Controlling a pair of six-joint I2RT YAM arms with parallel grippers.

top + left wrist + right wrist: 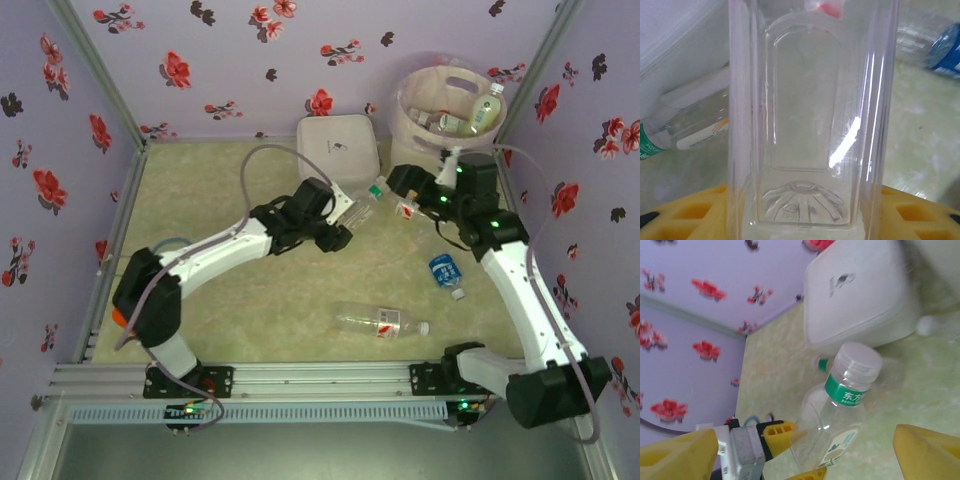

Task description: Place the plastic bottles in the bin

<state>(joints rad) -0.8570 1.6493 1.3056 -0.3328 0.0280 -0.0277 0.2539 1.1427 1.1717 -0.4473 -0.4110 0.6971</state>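
Left gripper (pixel 348 212): clenched on a clear green-collared bottle (pixel 840 410), just in front of the white box (pixel 338 145).
Right gripper (pixel 404 190): jaws spread wide, holding nothing, near that bottle's cap.
Table (pixel 200 200): blue-labelled bottle (pixel 445 270) and red-labelled bottle (pixel 380 322) lie nearer the arm bases.
Bin (pixel 415 125): far right corner, bottles inside.

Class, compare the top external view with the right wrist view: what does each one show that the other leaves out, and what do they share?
Top external view: the bin with bottles inside, plus a blue-labelled bottle and a red-labelled bottle lying on the table.
Right wrist view: the printed green neck band and pale cap of the clear bottle, seen close up.
Both: the white box, the left gripper shut on that clear bottle, and the right gripper open beside it.
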